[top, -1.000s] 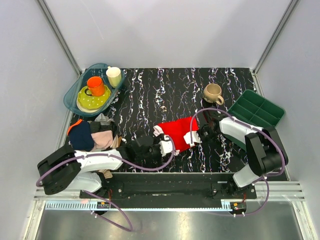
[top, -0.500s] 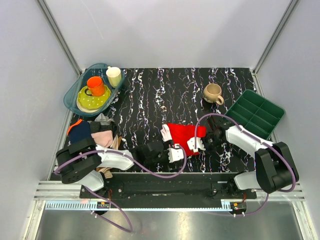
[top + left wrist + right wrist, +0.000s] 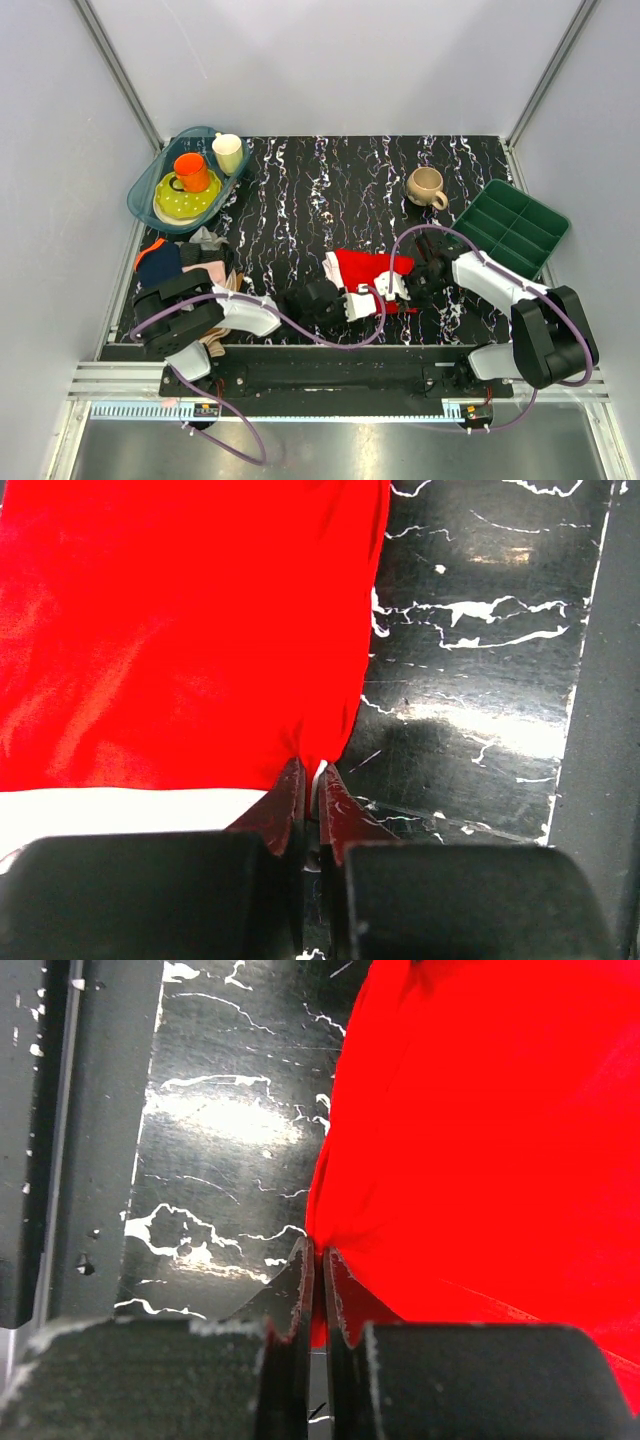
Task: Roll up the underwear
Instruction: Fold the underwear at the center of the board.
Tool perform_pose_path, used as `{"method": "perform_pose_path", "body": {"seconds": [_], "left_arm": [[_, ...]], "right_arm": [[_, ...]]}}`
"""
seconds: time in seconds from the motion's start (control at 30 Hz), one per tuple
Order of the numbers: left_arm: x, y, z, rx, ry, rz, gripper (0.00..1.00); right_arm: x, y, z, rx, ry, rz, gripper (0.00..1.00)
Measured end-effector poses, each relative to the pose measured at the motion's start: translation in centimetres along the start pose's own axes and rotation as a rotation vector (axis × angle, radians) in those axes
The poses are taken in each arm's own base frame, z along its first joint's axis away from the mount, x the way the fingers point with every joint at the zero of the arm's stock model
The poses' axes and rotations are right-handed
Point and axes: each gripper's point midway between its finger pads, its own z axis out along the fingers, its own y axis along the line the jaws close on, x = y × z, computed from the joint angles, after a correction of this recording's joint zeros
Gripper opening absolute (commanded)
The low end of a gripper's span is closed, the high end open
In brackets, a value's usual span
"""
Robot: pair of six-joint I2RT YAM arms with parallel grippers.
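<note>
The underwear [image 3: 365, 266] is bright red with white trim and lies mostly flat near the front middle of the black marbled table. My left gripper [image 3: 366, 303] reaches in from the left, and in the left wrist view it [image 3: 312, 772] is shut on the underwear's [image 3: 180, 630] near corner, beside the white waistband. My right gripper [image 3: 398, 288] comes in from the right. In the right wrist view it [image 3: 318, 1252] is shut on the near edge of the red underwear [image 3: 480, 1110]. The two grippers sit close together at the garment's near side.
A pile of beige, pink and navy garments [image 3: 185, 265] lies at the left. A teal tray [image 3: 145, 185] at the back left holds an orange mug, a yellow-green plate and a pale cup. A beige mug [image 3: 426, 186] and a green divided tray [image 3: 512, 224] stand right.
My left gripper has moved right to the underwear and shut on its corner. My right gripper has closed on the near edge. The underwear has shifted right and stayed spread out.
</note>
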Motion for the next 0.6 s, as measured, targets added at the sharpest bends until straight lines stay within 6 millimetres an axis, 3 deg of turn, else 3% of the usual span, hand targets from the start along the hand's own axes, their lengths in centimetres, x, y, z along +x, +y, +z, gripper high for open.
{"method": "perform_pose_path", "body": {"seconds": [0.2,0.37,0.6], "left_arm": [[-0.1,-0.5,-0.2,0.051,0.007,-0.073,0.00],[-0.7,-0.5,-1.3,0.156,0.011,-0.210,0.00],[-2.1,3.6,-2.7,0.196,-0.021,-0.397,0.00]], "right_arm": [[-0.5,0.6,-0.5,-0.021,-0.028,0.065,0.04],[-1.1,-0.5,-1.6,-0.007,-0.051,0.139,0.02],[-0.7,-4.0,-2.1,0.008,-0.050,0.277,0.01]]}}
